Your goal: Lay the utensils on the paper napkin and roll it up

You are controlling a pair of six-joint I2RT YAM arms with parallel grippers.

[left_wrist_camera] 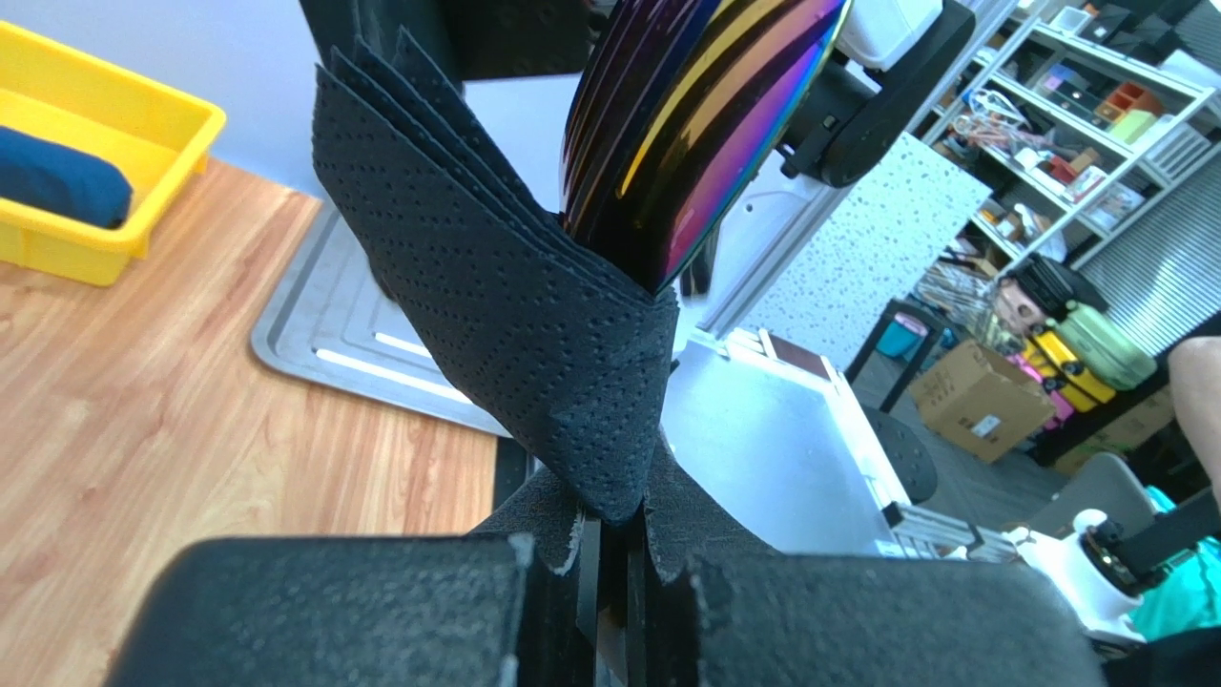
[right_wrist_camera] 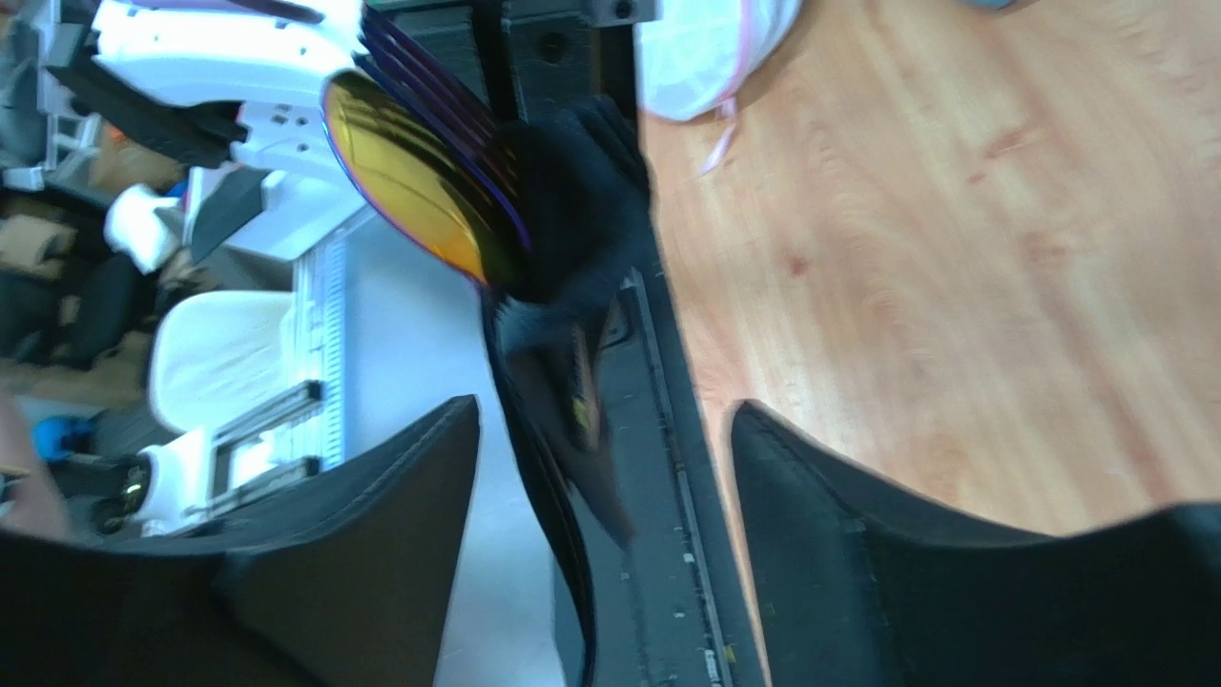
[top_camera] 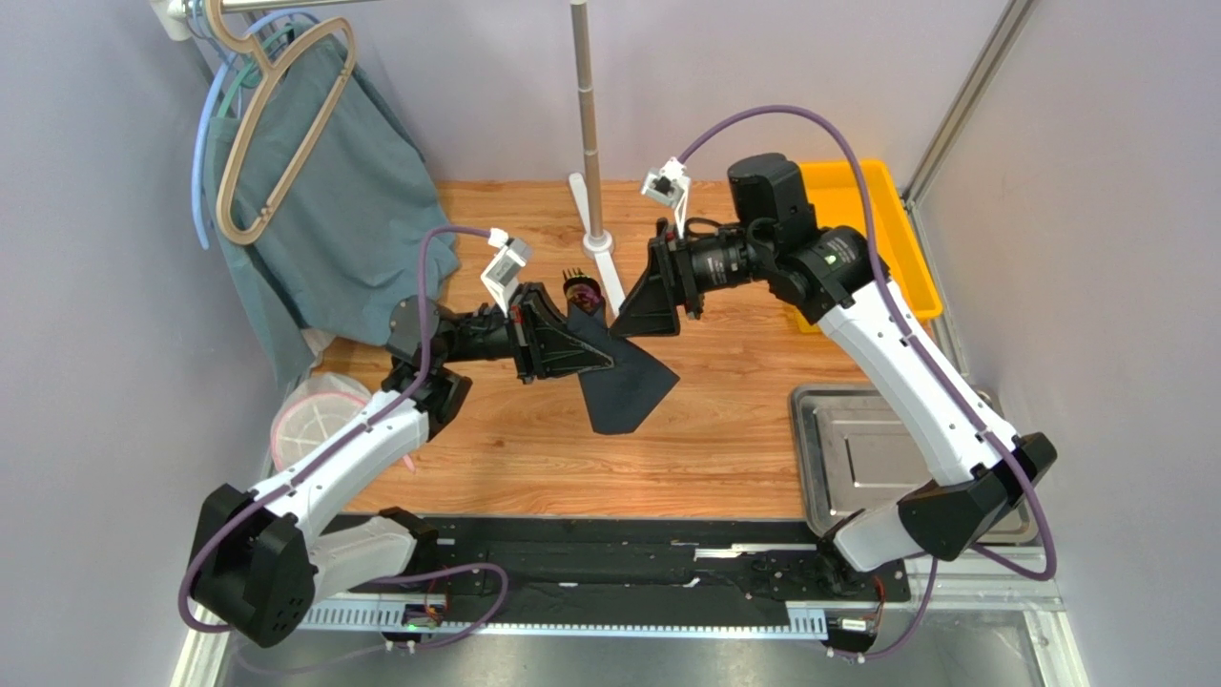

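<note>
Shows the left gripper (left_wrist_camera: 609, 580) pinched shut on the bottom fold of the paper napkin (left_wrist_camera: 487, 301), with the sheet fanning up from between the fingers in loose layers. Shows the right gripper (right_wrist_camera: 602, 473) with jaws standing apart on either side of the bundle's trailing tip, gripping nothing. Places the iridescent utensils (left_wrist_camera: 688, 129) inside the napkin's folds, bowls protruding from the top; leaves their number impossible to tell. Locates the whole bundle apparently in the air between the two grippers, above the wooden table (top_camera: 745, 430) and well apart from the steel tray (top_camera: 860, 458). Suggests, as a judgement, utensils already gathered in the napkin and wrapping begun. Leaves the roll loose and open-edged: tightening into a neat cylinder and setting down apparently not yet done.
</note>
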